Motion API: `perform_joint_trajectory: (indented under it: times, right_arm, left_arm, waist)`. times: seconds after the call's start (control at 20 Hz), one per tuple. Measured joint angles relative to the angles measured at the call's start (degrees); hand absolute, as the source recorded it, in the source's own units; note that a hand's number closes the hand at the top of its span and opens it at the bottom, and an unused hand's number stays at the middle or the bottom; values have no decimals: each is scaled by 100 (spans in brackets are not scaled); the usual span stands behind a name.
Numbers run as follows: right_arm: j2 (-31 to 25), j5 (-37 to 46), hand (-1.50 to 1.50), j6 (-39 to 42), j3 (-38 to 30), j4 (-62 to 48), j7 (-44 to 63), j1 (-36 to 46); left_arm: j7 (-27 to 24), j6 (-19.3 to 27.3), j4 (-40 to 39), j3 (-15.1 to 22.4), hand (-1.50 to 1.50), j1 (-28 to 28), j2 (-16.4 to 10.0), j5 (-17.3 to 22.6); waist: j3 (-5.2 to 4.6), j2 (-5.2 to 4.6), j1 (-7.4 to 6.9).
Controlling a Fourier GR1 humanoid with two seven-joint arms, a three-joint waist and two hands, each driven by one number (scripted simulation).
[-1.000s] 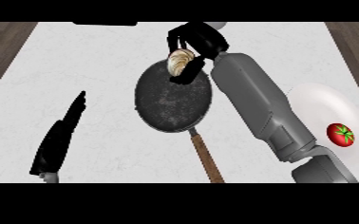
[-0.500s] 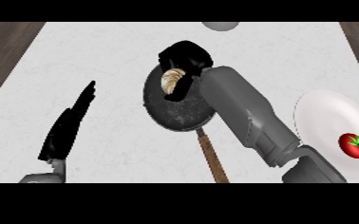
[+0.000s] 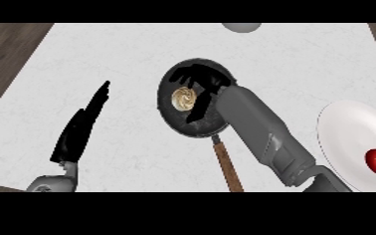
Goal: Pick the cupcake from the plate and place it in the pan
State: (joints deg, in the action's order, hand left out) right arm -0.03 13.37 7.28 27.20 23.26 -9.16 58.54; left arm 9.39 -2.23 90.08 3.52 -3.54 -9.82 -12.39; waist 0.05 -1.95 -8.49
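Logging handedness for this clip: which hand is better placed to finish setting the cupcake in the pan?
The right hand: it is open beside the cupcake inside the pan. The left hand rests open, well apart.

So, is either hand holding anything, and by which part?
The right hand has let go of the cupcake, which rests in the pan; left hand holds nothing.

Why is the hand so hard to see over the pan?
Head view: the right hand is black and the pan under it is dark, so the two blend together; the pale cupcake stands out clearly against both.
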Motion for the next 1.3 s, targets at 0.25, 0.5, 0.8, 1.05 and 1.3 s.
perform_joint_trajectory:
  times: [0.25, 0.5, 0.8, 1.05, 1.3]
  right_arm:
    - [2, -836, -150, -432, -240, 257, -221, -104]
    - [2, -1625, -150, -1055, -581, 285, -255, 64]
    - [-43, -2165, -150, -1659, -1230, -227, -368, 388]
    - [-575, -2397, -150, -1321, -1691, -643, -836, 532]
    - [-1251, -2414, -150, -755, -1893, -1009, -1424, 538]
  left_arm:
    - [-54, -28, -68, -14, 0, -5, -17, 0]
    - [-68, 9, -112, -46, 0, -39, 2, -11]
    - [-122, 63, -48, -127, 0, 193, -22, -6]
    - [-87, 40, 55, -263, 0, 267, -95, 73]
    - [-103, 16, 160, -294, 0, 363, -118, 100]
  waist:
    - [4, 1, -6]
    - [3, 10, 37]
    - [1, 30, 226]
    - [3, 32, 364]
    - [7, 18, 393]
